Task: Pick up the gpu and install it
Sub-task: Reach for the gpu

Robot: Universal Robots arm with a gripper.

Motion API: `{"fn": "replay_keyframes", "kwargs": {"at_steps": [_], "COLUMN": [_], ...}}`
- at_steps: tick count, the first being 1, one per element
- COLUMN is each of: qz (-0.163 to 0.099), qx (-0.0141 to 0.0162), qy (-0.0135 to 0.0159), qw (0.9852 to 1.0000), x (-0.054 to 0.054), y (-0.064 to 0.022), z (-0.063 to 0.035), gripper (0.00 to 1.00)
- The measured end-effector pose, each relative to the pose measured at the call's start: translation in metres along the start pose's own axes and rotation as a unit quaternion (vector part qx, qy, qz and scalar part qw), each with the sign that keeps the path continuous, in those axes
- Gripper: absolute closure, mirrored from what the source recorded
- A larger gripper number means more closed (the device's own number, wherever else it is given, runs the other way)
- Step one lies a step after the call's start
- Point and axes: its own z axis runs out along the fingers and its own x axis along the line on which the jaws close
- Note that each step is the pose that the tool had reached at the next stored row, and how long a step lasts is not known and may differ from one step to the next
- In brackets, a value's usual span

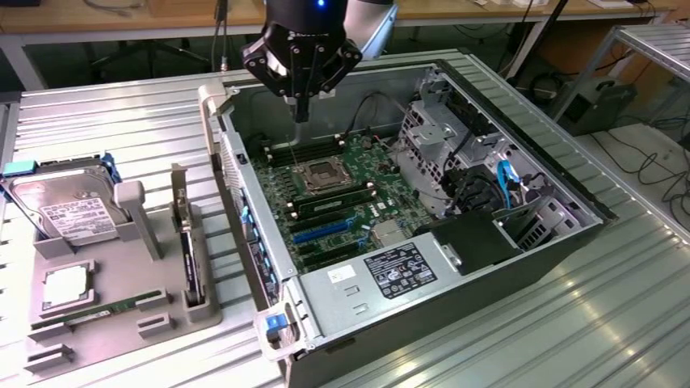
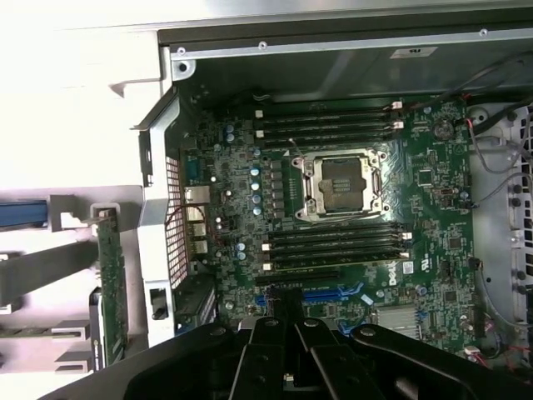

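Observation:
The gpu (image 1: 192, 257) stands on edge in a slot of the grey fixture (image 1: 119, 323), at the exterior view's left of the open computer case (image 1: 539, 242). Its silver bracket points up. In the wrist view the gpu (image 2: 111, 283) shows edge-on beside the case wall. My gripper (image 1: 300, 109) hangs over the far end of the motherboard (image 1: 345, 206), well apart from the card. Its fingers are shut with nothing between them. The wrist view shows the gripper (image 2: 287, 310) over the blue expansion slot (image 2: 337, 295), with the processor socket (image 2: 341, 183) beyond.
On the fixture also rest a silver hard drive (image 1: 70, 212), a processor chip (image 1: 65, 284) and a green RAM stick (image 1: 97, 311). Inside the case are a drive cage (image 1: 431, 137), cables (image 1: 506, 182) and a power supply (image 1: 393, 271). The case wall (image 1: 232, 186) stands between fixture and motherboard.

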Motion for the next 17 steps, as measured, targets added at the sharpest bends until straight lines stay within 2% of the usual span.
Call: {"fn": "replay_keyframes", "kwargs": {"at_steps": [17], "qz": [0.000], "qx": [0.0000], "qy": [0.0000], "qw": [1.0000], "x": [0.0032], "y": [-0.0002], "z": [-0.0001], "gripper": [0.89]}}
